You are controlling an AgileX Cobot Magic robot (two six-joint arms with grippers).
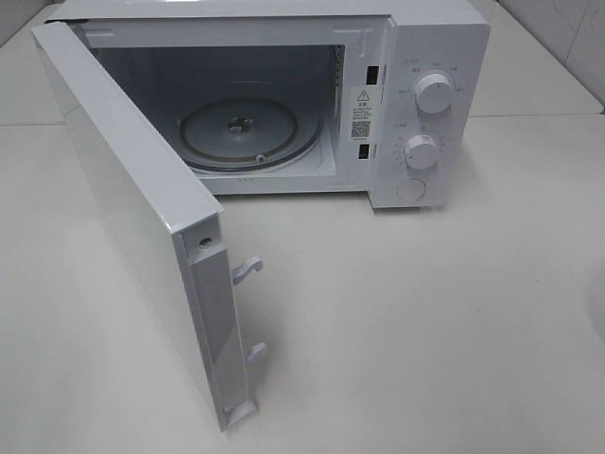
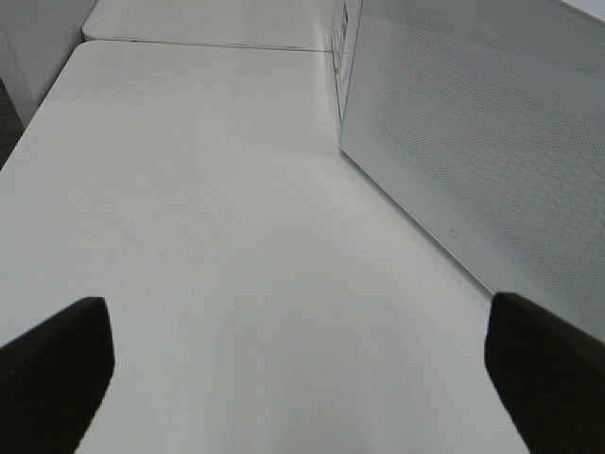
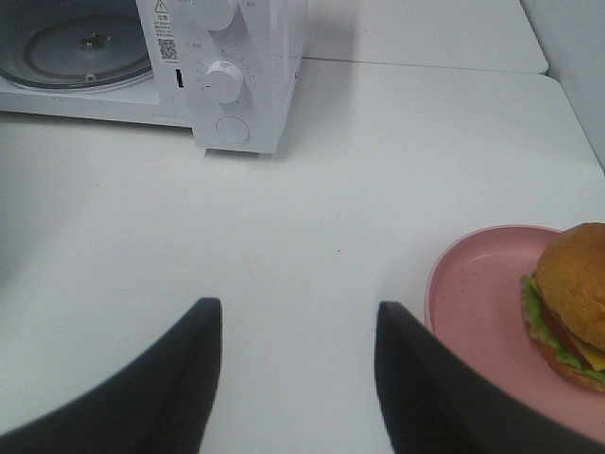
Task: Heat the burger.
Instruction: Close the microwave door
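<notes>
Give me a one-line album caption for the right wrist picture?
Right gripper hovers empty over the white table, burger on its pink plate alongside, microwave open beyond.

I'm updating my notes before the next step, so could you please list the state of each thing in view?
microwave door: swung wide open
turntable: bare
burger: resting on pink plate, outside microwave
left gripper: open, empty
right gripper: partly open, empty

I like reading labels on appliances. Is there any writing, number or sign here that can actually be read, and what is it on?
Nothing is legible.
White microwave oven: its front sticker shows a warning triangle and QR code; text too small.
Markings around the white round dials: blurred.
</notes>
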